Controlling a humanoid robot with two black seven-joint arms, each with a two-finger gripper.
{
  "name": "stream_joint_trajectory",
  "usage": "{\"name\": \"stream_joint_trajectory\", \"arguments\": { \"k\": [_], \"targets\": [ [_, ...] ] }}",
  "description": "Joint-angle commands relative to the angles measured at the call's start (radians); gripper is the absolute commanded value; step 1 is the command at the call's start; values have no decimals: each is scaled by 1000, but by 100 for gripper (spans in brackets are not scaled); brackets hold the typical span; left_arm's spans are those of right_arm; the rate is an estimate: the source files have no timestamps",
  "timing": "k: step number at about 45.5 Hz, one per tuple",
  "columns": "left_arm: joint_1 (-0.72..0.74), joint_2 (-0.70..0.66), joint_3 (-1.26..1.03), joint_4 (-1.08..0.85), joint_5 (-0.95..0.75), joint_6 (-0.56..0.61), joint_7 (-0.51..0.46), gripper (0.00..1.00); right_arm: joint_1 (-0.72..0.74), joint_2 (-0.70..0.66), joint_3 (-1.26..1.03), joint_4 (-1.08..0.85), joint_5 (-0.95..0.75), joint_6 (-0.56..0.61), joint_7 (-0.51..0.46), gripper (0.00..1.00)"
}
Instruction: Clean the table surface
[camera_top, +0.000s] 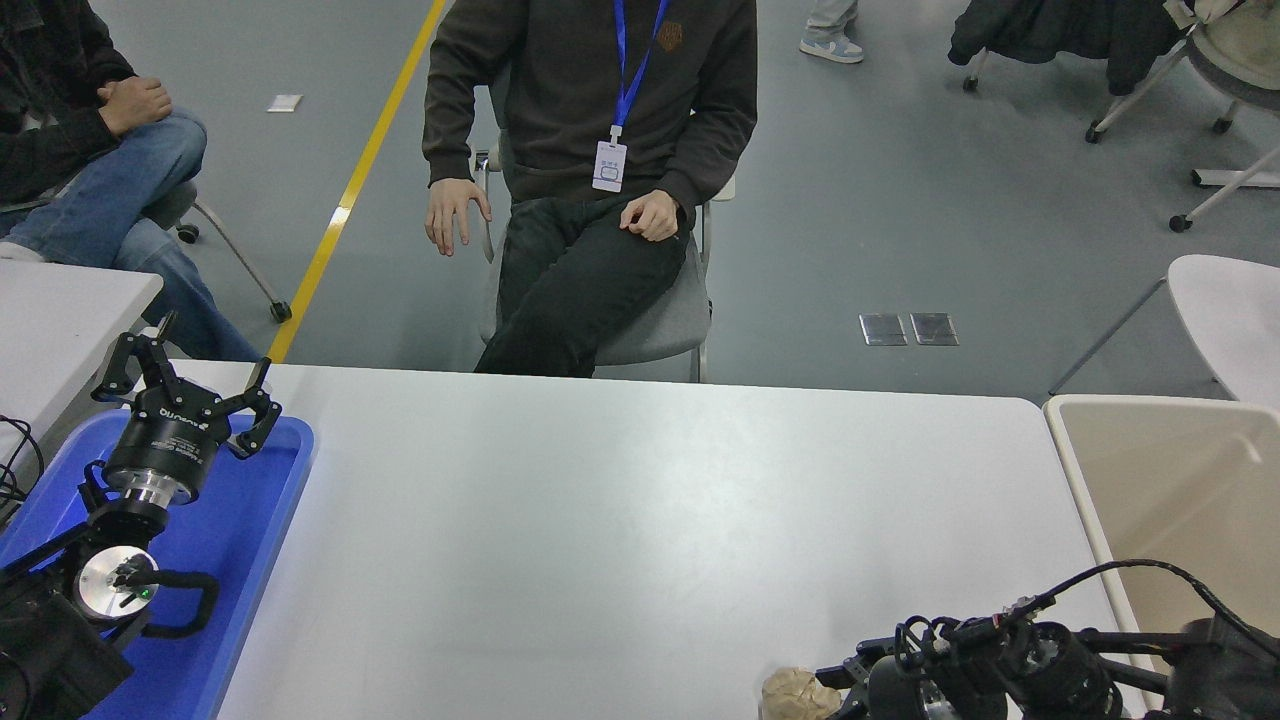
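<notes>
1. Table surface (620, 520): light grey-white top, fills the middle of the head view, far edge runs just in front of the seated person's knees.
2. Left gripper (185, 385): parked at lower left over the blue tray (255, 530), pointing away from camera, fingers spread apart, nothing between them.
3. Blue tray sits on the table's left end, near the left edge.
4. Right gripper (835, 690): comes in low at the bottom right corner, lying near the table's near edge. Fingers are mostly cut off by the frame edge and hidden by the wrist, so I cannot tell if they are apart or together.
5. Crumpled beige paper ball (795, 693): on the table at the bottom edge, just left of the right gripper. Contact or grip is not resolvable.
6. Beige bin (1160, 480): just beside the table's right end, open top.
7. Person in dark sweatshirt (590, 90) with blue lanyard (628, 70) sits on a grey chair (660, 325) at the far side, hands off the table.
8. Second person in jeans (90, 190) sits at upper left, behind a smaller white table (60, 320).
</notes>
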Motion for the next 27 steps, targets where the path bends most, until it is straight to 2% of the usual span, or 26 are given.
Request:
{"name": "stream_joint_trajectory", "arguments": {
  "k": [1,8,9,10,13,15,18,24,27],
  "targets": [
    [0,0,0,0,0,0,-1,100,-15,14,0,-18,-3,-30,13,84],
    [0,0,0,0,0,0,-1,100,-17,32,-1,-49,-6,-52,13,81],
    [0,0,0,0,0,0,0,100,-17,34,-3,-54,-8,-53,13,78],
    [0,0,0,0,0,0,-1,100,-18,37,-9,-57,-8,-55,13,71],
    [0,0,0,0,0,0,-1,100,-14,40,-24,-72,-5,-53,13,43],
    [0,0,0,0,0,0,0,100,-9,40,-32,-81,-3,-53,13,28],
    [0,0,0,0,0,0,0,100,-6,39,-42,-86,2,-52,13,0],
    [0,0,0,0,0,0,-1,100,9,37,-39,-86,18,-49,10,0],
    [0,0,0,0,0,0,0,100,44,37,-42,-83,81,-40,7,0]
  ]
}}
